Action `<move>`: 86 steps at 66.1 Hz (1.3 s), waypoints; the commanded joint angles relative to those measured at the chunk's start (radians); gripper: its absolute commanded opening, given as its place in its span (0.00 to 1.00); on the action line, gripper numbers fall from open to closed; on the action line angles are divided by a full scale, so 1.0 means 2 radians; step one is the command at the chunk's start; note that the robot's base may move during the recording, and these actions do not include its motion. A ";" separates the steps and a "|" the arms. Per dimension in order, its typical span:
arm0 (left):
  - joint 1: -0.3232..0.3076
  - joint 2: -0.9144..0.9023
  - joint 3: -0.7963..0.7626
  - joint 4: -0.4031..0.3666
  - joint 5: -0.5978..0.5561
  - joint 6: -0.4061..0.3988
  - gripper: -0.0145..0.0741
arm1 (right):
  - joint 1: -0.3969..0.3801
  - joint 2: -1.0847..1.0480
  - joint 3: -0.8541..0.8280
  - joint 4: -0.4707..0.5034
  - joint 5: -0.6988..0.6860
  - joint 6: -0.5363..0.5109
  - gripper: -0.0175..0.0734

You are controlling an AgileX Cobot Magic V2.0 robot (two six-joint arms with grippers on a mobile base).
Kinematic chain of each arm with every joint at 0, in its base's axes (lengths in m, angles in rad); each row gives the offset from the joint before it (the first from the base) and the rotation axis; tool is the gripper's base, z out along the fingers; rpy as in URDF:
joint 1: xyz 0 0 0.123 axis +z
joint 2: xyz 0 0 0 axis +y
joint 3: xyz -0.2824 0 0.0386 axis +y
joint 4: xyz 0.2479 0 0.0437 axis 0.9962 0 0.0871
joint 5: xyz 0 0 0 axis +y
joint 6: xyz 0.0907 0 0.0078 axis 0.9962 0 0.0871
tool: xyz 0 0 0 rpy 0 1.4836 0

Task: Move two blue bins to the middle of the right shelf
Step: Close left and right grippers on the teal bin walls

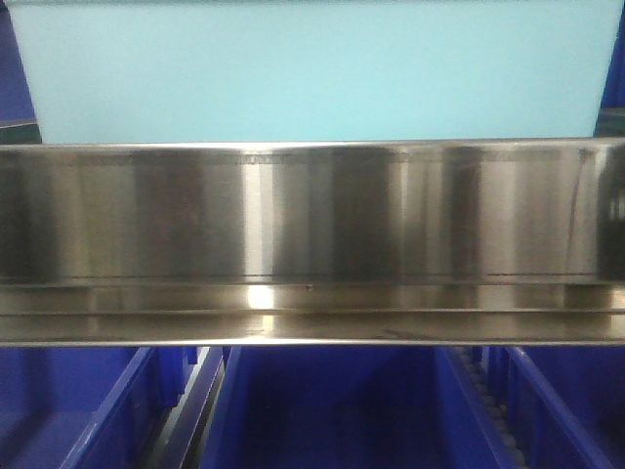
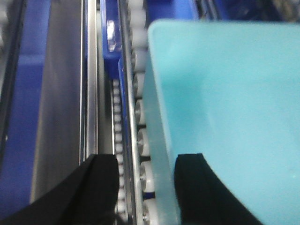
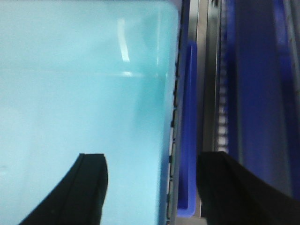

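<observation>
The light blue bin (image 1: 312,68) sits on the shelf level above the steel shelf rail (image 1: 312,225), with dark blue bins (image 1: 332,410) on the level below. The left gripper (image 2: 145,164) has its fingers (image 2: 98,187) wide apart astride the bin's left wall, one inside and one over the rollers (image 2: 140,140). The right gripper (image 3: 153,161) has its fingers (image 3: 89,187) spread the same way across the right wall, and neither gripper visibly presses on the wall.
</observation>
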 commanded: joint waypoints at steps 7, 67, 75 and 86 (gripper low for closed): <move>0.006 0.040 -0.021 -0.028 0.043 -0.003 0.41 | -0.002 0.019 -0.004 0.010 0.007 0.002 0.53; -0.006 0.047 -0.023 -0.049 0.052 0.012 0.04 | -0.002 0.022 -0.004 0.006 0.016 0.002 0.01; -0.021 0.047 -0.034 -0.026 0.069 0.008 0.04 | 0.000 0.013 -0.004 -0.005 0.016 0.011 0.01; -0.037 0.044 -0.067 0.014 0.084 -0.016 0.04 | 0.008 -0.012 -0.004 -0.045 0.015 0.037 0.01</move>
